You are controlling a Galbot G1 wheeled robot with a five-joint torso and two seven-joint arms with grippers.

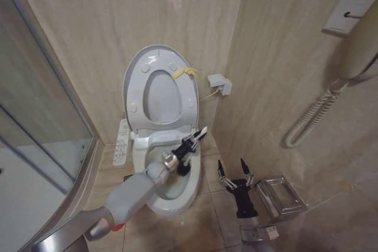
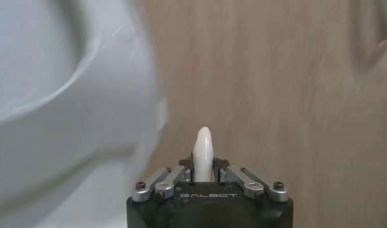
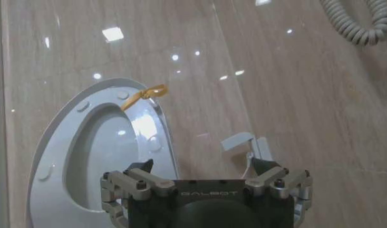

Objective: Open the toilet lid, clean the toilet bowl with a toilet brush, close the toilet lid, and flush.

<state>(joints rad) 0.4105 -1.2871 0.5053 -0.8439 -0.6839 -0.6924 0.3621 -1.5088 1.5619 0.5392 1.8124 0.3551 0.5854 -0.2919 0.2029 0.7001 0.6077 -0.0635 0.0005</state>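
White lid (image 1: pixel 159 90) stands open at 12 o'clock, so opening is done; the left gripper (image 1: pixel 190 144) pinches the brush (image 1: pixel 188 153) inside the bowl (image 1: pixel 171 190), scrubbing apparently underway, while the right gripper (image 1: pixel 235 173) idles spread at 5 o'clock.

Small bathroom corner, all beige stone-look wall tiles (image 1: pixel 118 33) with a glossy finish that throws ceiling-light glints back at you, and matching tan floor tiles (image 1: pixel 195 222) with visible grout lines. On the left there's a curved glass shower enclosure (image 1: pixel 41 146) with a metal frame, and on the right wall hangs a white hair dryer (image 1: pixel 360 39) with its coiled cord (image 1: pixel 310 119) looping down from a white wall plate (image 1: pixel 348 13). Low in the corner sits a small white outlet box (image 1: pixel 220 84), and down on the right wall there's a shiny metal holder.
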